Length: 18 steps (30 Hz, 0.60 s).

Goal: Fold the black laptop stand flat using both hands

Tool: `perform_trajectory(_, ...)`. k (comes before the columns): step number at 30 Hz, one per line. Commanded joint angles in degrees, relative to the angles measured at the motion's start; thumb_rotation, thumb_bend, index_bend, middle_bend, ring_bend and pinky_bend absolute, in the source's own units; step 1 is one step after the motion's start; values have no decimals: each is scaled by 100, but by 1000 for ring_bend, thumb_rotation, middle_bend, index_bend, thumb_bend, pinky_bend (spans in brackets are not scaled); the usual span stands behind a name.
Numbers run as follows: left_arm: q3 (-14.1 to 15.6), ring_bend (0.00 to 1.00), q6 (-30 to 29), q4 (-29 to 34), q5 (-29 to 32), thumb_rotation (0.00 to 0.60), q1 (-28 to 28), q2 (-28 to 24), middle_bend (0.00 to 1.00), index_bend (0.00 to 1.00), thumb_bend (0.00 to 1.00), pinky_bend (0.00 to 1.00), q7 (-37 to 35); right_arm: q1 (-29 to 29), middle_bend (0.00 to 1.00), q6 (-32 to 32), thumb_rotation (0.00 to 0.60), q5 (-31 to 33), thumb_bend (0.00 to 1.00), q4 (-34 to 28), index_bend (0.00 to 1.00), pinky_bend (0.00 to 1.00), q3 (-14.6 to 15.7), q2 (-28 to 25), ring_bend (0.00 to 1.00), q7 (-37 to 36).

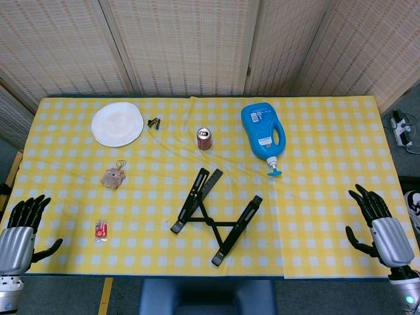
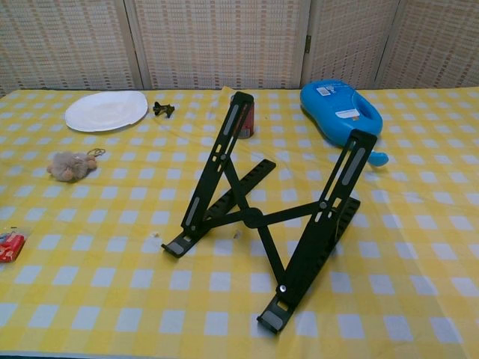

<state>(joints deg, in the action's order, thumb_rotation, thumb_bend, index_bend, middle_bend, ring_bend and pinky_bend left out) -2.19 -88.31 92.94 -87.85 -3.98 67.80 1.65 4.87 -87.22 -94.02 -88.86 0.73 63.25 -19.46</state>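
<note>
From the head view, the black laptop stand stands unfolded near the middle of the tabletop's front edge. The left robot hand hovers released at the front left corner, the right robot hand released at the front right corner. Behind the stand sit a can and a blue bottle.

From the chest view, the stand rests propped open with its crossed arms raised; neither hand shows here.

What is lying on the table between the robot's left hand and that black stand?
In the head view, a small red packet lies between the left hand and the black laptop stand; otherwise only bare checked tablecloth. The keychain plush sits farther back.
</note>
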Motion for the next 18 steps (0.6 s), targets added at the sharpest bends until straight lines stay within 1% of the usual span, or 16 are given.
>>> perform_trajectory(1,7,9,28,0,0,600,-10,-1,90,121,240,0,-17,27,0,50,600,-24,496,-10,0,0,20,2,0,-40)
perform_trajectory(8,-7,9,32,21,-8,600,-25,-15,90,121,240,0,-13,132,0,199,600,-91,496,-48,0,0,46,-26,0,-191)
perform_trajectory(14,-24,9,48,19,11,600,-34,-30,90,121,240,0,-159,453,0,756,600,-448,495,-232,0,0,333,-164,0,-858)
perform_trajectory(18,-17,9,81,31,8,600,-46,-47,90,121,240,0,-266,764,0,1060,600,-643,496,-326,0,0,370,-134,0,-1275)
